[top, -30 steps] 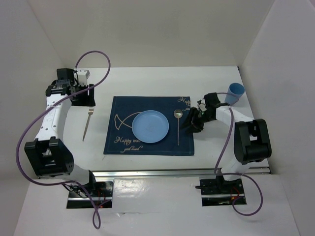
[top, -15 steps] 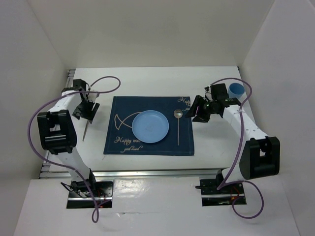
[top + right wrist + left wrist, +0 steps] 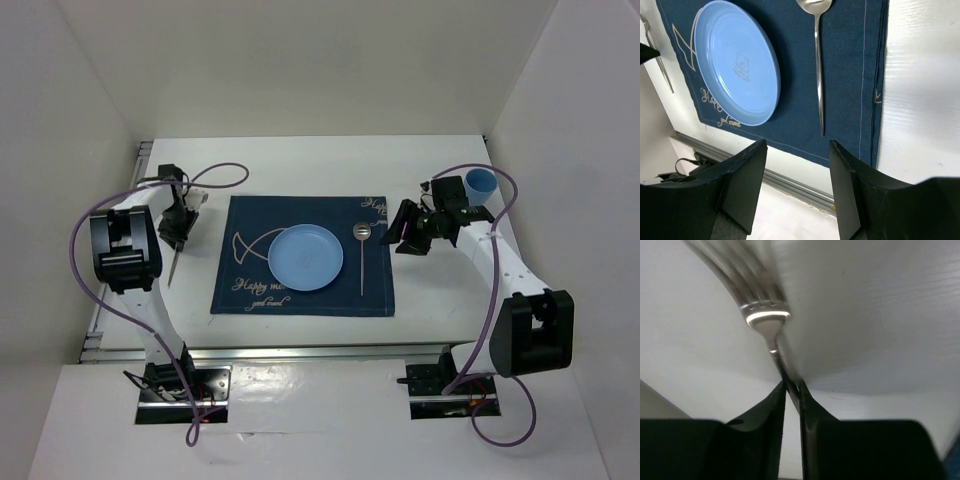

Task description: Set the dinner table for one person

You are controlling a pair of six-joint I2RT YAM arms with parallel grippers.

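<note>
Done: plate (image 3: 304,257), spoon (image 3: 362,255) on mat (image 3: 320,305) | left claw (image 3: 791,385) pinches fork (image 3: 762,315) | right claw (image 3: 797,144) spread | pending: fork, cup (image 3: 480,184)

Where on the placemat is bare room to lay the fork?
The placemat strip left of the plate is bare but for the fish print. Right of the plate is crowded: the spoon lies there, the right gripper alongside.
</note>
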